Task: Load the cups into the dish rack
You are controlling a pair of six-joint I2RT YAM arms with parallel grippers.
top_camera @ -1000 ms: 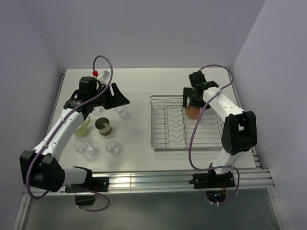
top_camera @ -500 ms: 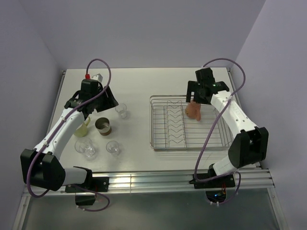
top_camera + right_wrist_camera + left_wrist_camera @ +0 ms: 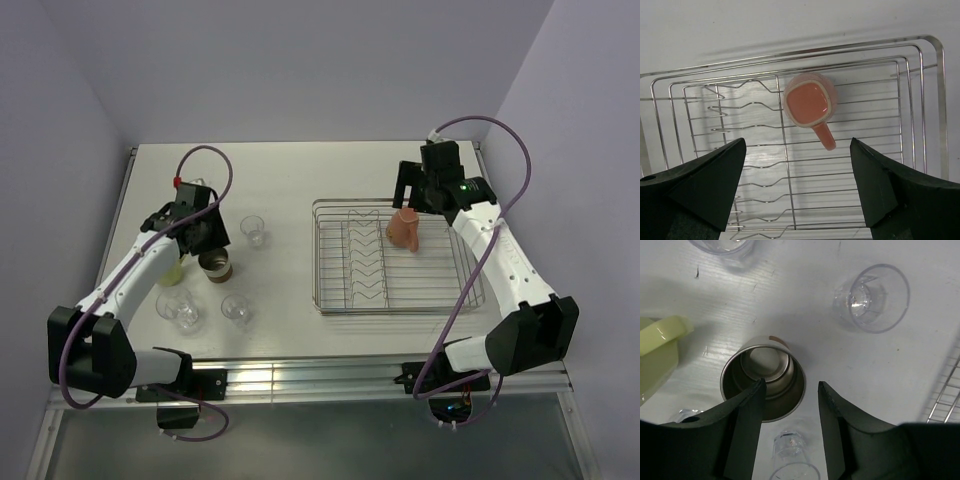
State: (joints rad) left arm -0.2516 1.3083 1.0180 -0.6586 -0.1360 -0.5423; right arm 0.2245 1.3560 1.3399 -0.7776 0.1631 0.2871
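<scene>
The left gripper (image 3: 791, 384) hovers over the upright brown metal cup (image 3: 765, 365) on the bench (image 3: 805, 305), fingers (image 3: 747, 410) spread astride its wall, one tip above the mouth, one outside.

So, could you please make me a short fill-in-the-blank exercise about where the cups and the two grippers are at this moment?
1. The chrome wire dish rack holds only ____ cup, the pink-terracotta handled mug.
2. The right gripper above that mug is ____ and holds nothing.
3. The left gripper hovers, open, over the ____ metallic cup on the table.

Missing words: one; open; brown.
</scene>
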